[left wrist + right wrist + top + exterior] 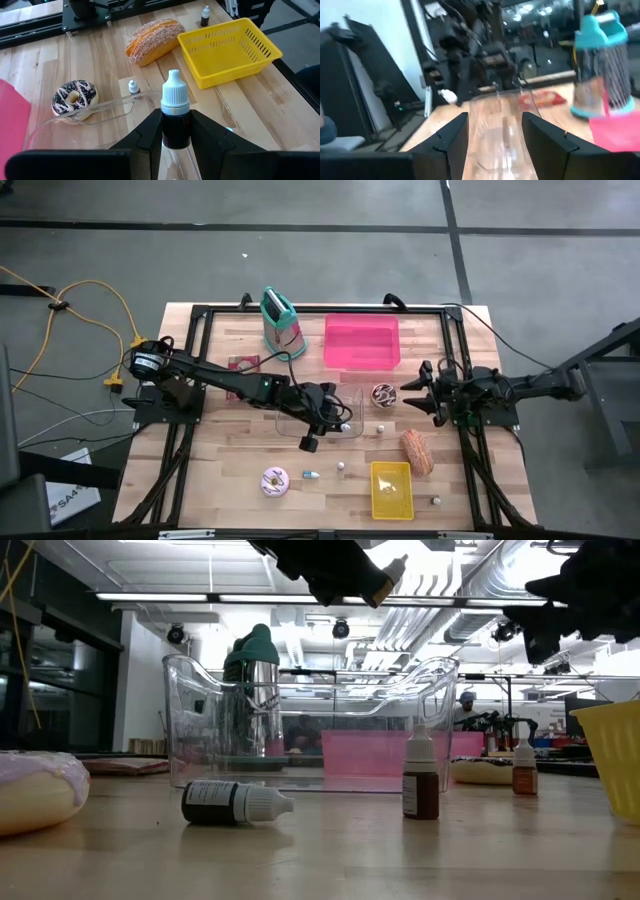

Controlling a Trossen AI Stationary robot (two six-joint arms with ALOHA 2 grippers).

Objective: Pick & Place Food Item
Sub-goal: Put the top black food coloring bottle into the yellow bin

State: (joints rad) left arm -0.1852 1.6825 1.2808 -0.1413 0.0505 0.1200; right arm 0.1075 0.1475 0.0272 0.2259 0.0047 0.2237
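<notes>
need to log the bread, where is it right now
In the high view the bread lies on the table's right front part, just above the yellow basket and below the right tool.

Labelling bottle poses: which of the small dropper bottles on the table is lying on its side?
The dark bottle with the white cap nearest the low camera, in front of the clear bin. It lies flat with its cap pointing sideways; the two brown bottles stand upright.

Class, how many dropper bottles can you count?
5 dropper bottles: one in the left gripper, one lying beside the pink donut, one standing right of it, one near the chocolate donut, one beside the yellow basket.
</notes>
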